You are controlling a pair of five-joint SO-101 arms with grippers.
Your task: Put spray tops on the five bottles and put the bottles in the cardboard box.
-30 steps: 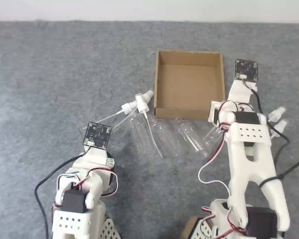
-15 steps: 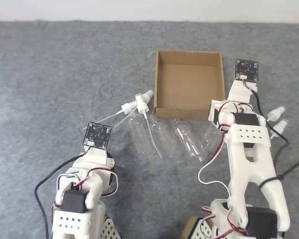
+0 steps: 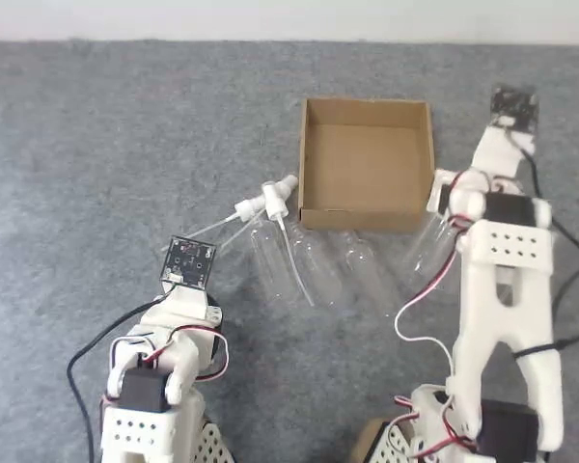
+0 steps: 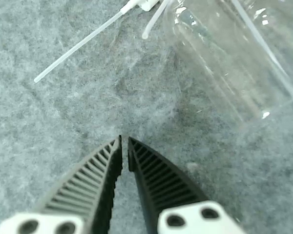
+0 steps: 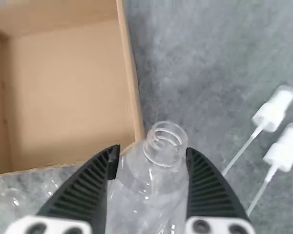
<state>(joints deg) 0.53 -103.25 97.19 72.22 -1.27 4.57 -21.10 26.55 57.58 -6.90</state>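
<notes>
The right tool (image 5: 153,150) is found closed on an uncapped bottle (image 5: 163,141), with one finger pressed to each side just below the open neck; no spray top is fitted to it. In the high view this bottle (image 3: 431,247) is seen right of centre, slanted, with its neck just beside the lower right corner of the cardboard box (image 3: 367,159) and outside the box wall. The box is placed in the upper middle of the frame, open side up, with nothing inside. Three other bottles (image 3: 314,262) are laid on their sides on the grey counter (image 3: 125,125) just below the box, close beside one another and without tops. Three spray tops (image 3: 270,198) with long dip tubes are laid near the box's lower left corner, touching the leftmost lying bottle. A pair of spray tops (image 5: 273,113) is noted in the right wrist view on the counter, apart from the gripped bottle, on the side away from the box. The left tool (image 4: 124,144) is held low over bare counter at the lower left of the high view, its fingers brought together to a thin slit and nothing gripped.
</notes>
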